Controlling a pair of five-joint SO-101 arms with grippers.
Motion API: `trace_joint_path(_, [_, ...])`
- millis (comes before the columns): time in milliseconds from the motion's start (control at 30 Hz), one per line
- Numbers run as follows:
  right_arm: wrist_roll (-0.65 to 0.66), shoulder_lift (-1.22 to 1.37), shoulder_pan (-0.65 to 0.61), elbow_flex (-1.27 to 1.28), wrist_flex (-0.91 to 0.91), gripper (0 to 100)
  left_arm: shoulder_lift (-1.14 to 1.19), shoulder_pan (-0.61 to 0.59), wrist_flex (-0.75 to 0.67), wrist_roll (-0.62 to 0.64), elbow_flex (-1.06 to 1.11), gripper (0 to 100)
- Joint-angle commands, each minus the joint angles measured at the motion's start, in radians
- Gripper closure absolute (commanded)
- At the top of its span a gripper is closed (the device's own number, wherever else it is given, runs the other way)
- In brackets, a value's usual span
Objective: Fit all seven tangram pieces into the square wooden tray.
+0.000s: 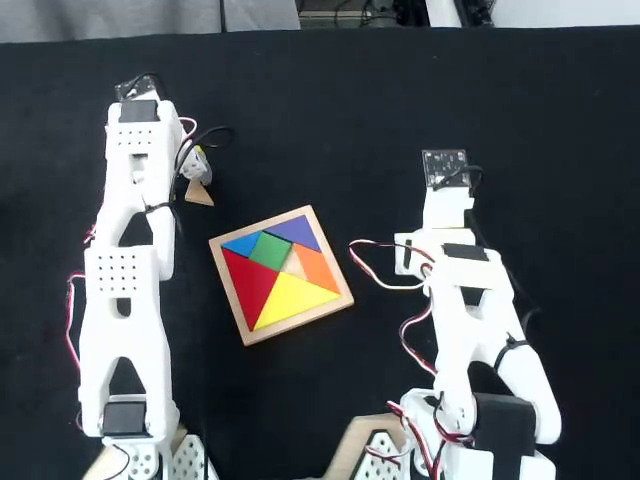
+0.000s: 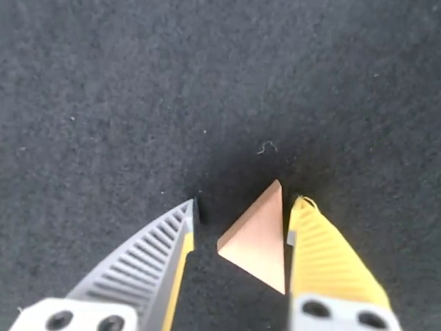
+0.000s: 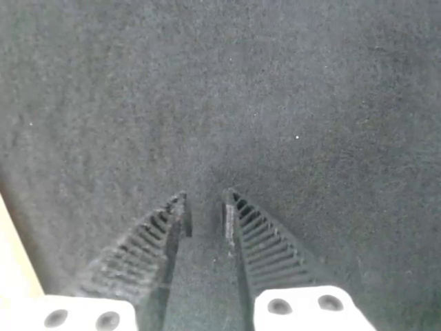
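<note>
Tan triangle (image 2: 256, 238) inside parted left gripper (image 2: 244, 201)

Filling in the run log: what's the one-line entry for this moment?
tray: six pieces in, one gap | tan triangle: on cloth inside open left gripper | right gripper: open, empty

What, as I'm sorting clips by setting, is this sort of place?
Probably a robotics lab bench: a white left arm and right arm stand at a black cloth-covered table, with a wooden tray of tangram pieces between them.
</note>
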Motion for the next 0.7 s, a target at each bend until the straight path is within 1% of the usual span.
trace_joint_path(0, [0.003,-0.002,-0.015,-0.054,-0.009,91.3,0.031,0.064,0.092,0.006,-0.104,78])
trace_joint_path(167, [0.003,-0.002,-0.015,-0.054,-0.009,91.3,0.075,0.068,0.109,0.008,-0.174,78])
trace_joint_path(667, [0.003,-0.002,-0.015,-0.054,-0.009,91.3,0.091,0.065,0.109,0.009,-0.183,78])
